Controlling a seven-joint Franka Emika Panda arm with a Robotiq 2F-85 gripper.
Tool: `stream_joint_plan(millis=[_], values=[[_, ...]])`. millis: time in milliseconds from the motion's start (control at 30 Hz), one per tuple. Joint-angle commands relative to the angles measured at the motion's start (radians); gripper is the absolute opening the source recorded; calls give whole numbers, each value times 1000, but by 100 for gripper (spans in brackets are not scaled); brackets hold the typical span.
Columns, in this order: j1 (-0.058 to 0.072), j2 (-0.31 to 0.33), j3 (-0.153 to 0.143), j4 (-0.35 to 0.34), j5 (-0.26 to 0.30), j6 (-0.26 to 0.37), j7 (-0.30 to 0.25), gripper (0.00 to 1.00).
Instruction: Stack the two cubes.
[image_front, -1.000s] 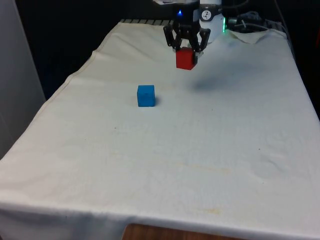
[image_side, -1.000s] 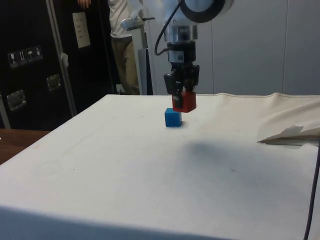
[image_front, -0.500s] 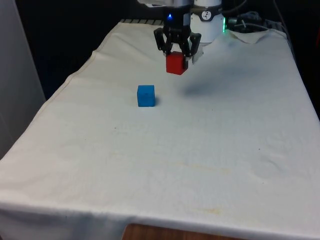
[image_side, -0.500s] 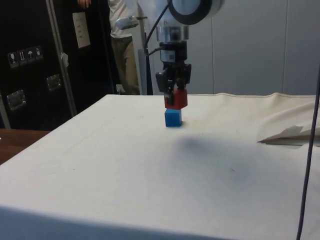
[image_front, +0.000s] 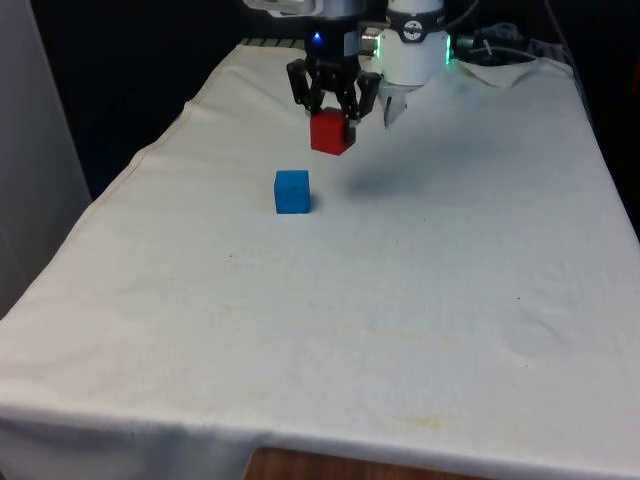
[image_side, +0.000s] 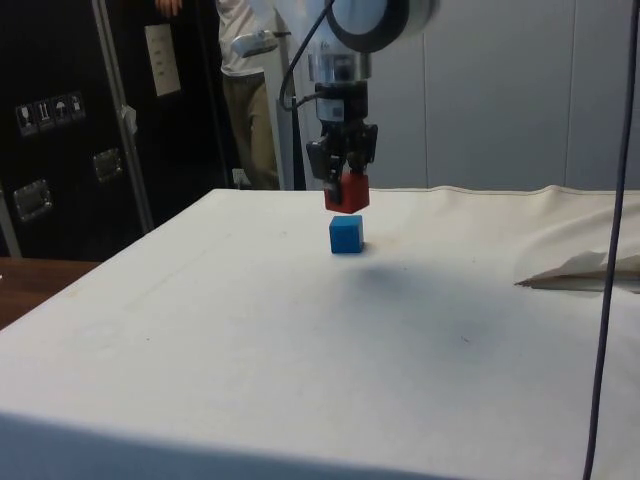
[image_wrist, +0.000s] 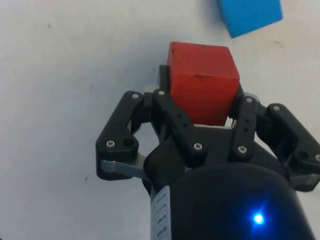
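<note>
The red cube (image_front: 331, 132) hangs clear of the desk (image_front: 400, 300), clamped between the jaws of the gripper (image_front: 330, 108) so it can be carried. The blue cube (image_front: 292, 191) rests on the desk, near and below the red cube, apart, top face exposed to receive it.

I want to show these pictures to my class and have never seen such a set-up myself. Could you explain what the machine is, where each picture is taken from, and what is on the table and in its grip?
The machine is a white robot arm ending in a black two-finger tool. One picture looks across the table covered with a white cloth, one looks from its side, and one comes from a camera on the arm's wrist. The tool is shut on a small red cube, held in the air. A small blue cube sits on the cloth. The front view shows the red cube not yet directly above the blue one. A person stands behind the table.
</note>
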Motion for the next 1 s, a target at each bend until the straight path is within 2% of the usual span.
stream_joint_plan(millis=[0,67,300,333,367,567,600,633,667,900,933,967], values=[[0,4,-5,1,0,2,-1,0],[-5,15,-10,7,9,10,-12,0],[-8,54,-40,36,15,13,-22,0],[-1,48,-43,31,0,10,-7,0],[-8,59,-44,41,16,13,-23,0],[-10,100,-61,80,22,9,-26,0],[-10,106,-63,86,23,8,-26,0],[-3,103,-70,82,3,10,-12,0],[-10,112,-63,93,24,7,-25,0],[-11,166,-58,143,55,5,-24,0],[-4,168,-68,143,38,7,-12,0],[-11,170,-57,145,60,6,-25,0]])
